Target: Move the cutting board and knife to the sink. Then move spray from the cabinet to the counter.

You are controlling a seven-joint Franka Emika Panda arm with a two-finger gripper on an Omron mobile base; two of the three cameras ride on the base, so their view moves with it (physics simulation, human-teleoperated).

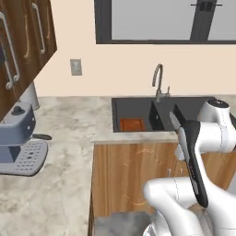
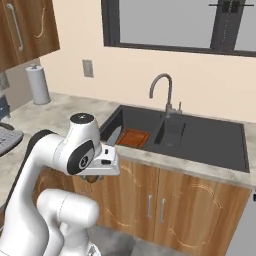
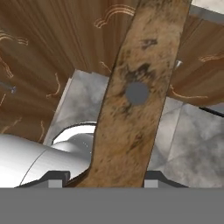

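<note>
Jaws (image 3: 100, 181) clamped on knife (image 3: 135, 94), brown wooden handle filling hand view from 6 o'clock up to 12 o'clock, small dark finger tips (image 3: 54, 183) showing either side at bottom. In right base view, grey blade tip poking over sink (image 2: 210, 145) edge. Cutting board (image 1: 132, 124) lying flat in left basin, at 8 o'clock from faucet (image 1: 158, 82). Marbled counter (image 1: 69, 138) at 9 o'clock from sink.

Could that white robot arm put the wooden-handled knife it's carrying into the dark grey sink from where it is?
Probably yes. The gripper holds the wooden-handled knife at the counter's edge beside the dark grey sink; nothing stands between, and the reddish-brown cutting board already lies inside.
</note>
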